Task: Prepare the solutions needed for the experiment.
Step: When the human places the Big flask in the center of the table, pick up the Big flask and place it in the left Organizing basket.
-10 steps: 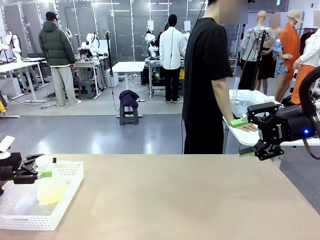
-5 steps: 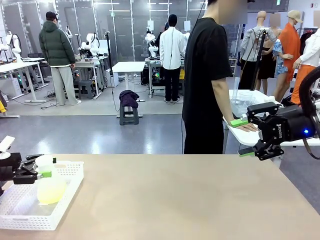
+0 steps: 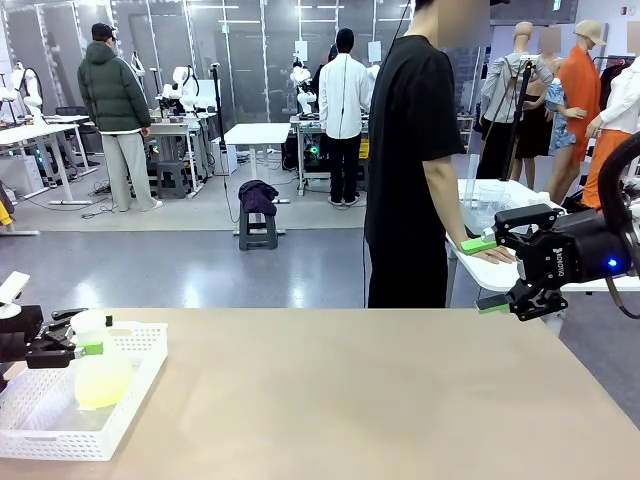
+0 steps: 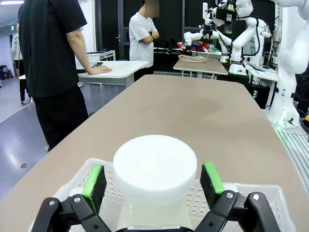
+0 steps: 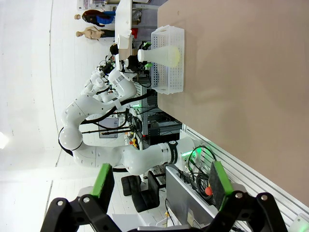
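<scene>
The solutions point(image 3: 100, 385), pale yellow liquid in a frosted flask point(image 3: 98, 365), stand in a white basket point(image 3: 120, 420) at the lower left of the front view. The left gripper point(image 3: 88, 335) sits around the flask's white neck, a green pad point(image 4: 94, 180) on either side; whether the pads press on it cannot be told. At the right edge, the right gripper point(image 3: 485, 275) hangs above the table point(image 3: 380, 400), jaws spread wide and empty. A person point(image 3: 415, 160) stands at the upper middle.
</scene>
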`<state>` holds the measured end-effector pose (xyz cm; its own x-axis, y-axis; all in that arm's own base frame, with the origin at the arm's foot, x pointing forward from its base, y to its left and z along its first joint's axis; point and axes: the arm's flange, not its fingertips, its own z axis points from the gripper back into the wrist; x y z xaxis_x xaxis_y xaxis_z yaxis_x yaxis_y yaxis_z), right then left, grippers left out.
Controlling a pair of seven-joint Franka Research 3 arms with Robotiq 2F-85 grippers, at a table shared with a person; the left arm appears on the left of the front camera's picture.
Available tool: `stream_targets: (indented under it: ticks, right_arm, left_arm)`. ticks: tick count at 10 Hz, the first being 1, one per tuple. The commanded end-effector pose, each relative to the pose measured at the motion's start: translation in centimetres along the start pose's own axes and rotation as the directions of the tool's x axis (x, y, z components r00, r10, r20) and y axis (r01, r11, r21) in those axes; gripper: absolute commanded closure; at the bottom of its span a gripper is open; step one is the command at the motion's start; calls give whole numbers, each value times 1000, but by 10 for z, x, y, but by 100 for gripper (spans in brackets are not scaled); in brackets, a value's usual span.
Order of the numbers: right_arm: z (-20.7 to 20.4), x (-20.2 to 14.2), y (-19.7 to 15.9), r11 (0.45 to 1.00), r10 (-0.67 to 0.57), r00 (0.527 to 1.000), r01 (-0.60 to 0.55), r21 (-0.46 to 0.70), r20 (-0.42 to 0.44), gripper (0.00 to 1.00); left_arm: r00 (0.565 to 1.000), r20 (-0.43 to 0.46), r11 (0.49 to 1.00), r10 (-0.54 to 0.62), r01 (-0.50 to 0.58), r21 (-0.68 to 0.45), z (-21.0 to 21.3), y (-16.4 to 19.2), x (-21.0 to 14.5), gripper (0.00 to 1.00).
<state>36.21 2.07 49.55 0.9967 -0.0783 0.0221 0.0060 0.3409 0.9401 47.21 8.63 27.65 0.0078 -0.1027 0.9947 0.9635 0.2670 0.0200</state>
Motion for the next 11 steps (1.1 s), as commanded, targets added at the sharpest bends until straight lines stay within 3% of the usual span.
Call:
stream_targets:
  ticks: [1, 4, 7, 9, 11]
  right_arm:
    - [0, -1, 2, 1000, 8, 1000, -8, 16, 3, 0]
    - [0, -1, 2, 1000, 8, 1000, -8, 16, 3, 0]
    - [0, -1, 2, 1000, 8, 1000, -8, 16, 3, 0]
    - [0, -1, 2, 1000, 8, 1000, -8, 16, 3, 0]
    - [0, -1, 2, 1000, 8, 1000, -8, 16, 3, 0]
  left_arm:
    - [1000, 4, 1000, -2, 2, -2, -2, 0, 1, 0]
    - [998, -39, 996, -42, 39, -79, 10, -9, 2, 0]
    - [992, -101, 997, -73, 72, -11, 47, -19, 6, 0]
    - [997, -81, 999, -9, 11, 33, 73, -23, 18, 0]
    - [990, -123, 996, 65, -56, 76, 92, -26, 41, 0]
